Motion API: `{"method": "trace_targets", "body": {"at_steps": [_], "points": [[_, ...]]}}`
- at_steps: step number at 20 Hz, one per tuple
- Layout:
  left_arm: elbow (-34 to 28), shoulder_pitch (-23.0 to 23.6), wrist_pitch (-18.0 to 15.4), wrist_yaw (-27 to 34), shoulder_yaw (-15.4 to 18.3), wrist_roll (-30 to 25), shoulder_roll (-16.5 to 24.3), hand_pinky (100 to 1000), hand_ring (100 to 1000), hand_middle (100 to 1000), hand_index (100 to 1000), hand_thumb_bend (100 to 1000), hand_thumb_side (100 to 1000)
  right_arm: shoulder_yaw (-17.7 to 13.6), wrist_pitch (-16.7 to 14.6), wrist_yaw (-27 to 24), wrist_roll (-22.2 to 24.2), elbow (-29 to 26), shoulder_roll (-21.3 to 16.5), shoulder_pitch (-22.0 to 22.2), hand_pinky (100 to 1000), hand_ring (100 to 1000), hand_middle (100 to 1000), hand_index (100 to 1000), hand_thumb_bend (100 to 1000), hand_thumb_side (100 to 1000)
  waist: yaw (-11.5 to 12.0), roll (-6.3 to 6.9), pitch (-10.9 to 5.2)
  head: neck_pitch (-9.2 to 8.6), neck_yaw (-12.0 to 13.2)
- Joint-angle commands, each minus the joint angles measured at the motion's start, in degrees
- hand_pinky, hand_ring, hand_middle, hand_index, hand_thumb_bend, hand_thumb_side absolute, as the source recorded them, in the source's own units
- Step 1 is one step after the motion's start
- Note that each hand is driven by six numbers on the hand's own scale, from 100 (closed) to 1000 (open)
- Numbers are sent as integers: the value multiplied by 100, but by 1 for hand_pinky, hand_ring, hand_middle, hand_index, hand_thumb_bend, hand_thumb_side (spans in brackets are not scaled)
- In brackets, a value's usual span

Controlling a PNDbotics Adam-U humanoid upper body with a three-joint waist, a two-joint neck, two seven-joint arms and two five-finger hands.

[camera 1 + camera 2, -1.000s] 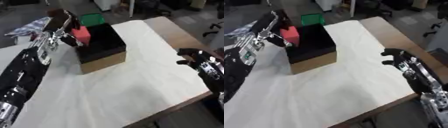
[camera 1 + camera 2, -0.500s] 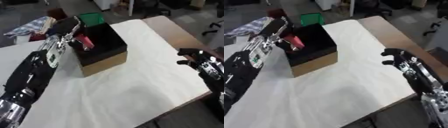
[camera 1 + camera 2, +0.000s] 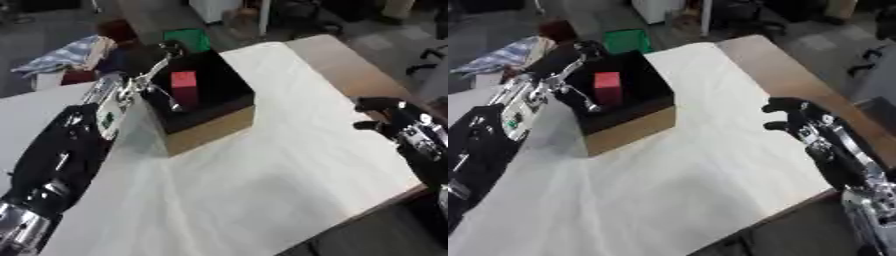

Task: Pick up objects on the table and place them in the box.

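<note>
A cardboard box (image 3: 210,127) with a black inside stands at the table's far left middle. A red block (image 3: 185,85) lies inside it. My left hand (image 3: 150,82) hovers at the box's left rim, fingers spread and straight, apart from the block. My right hand (image 3: 798,120) hangs over the table's right edge with its fingers open and nothing in them.
A white cloth covers the table (image 3: 262,190); bare wood shows at the far right (image 3: 337,65). A green bin (image 3: 186,39) stands on the floor behind the box, with folded cloth (image 3: 70,55) to the far left.
My left hand carried the red block over the box, let it go inside, and its fingers have spread. The right hand has stayed put.
</note>
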Motion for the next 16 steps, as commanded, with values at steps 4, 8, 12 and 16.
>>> {"method": "trace_targets", "body": {"at_steps": [4, 8, 12, 16], "points": [[-615, -6, -37, 709, -89, 25, 419, 703, 750, 736, 777, 809, 150, -39, -18, -34, -9, -91, -75, 17, 795, 1000, 751, 837, 100, 703, 181, -101, -182, 64, -50], [-1273, 156, 111, 1565, -136, 72, 824, 658, 697, 664, 741, 810, 148, -83, -29, -23, -49, -80, -99, 106, 795, 1000, 751, 837, 100, 700, 410, -139, -254, 164, -102], [-1932, 361, 413, 2287, -150, 75, 1165, 648, 683, 647, 737, 811, 147, -111, -42, -15, -81, -81, -114, 161, 795, 1000, 751, 837, 100, 700, 555, -167, -284, 225, -110], [-2304, 580, 568, 2569, -17, 133, 1409, 626, 660, 615, 725, 812, 151, -155, -52, -11, -121, -81, -106, 218, 795, 1000, 751, 836, 100, 698, 745, -218, -300, 283, -118]]}}
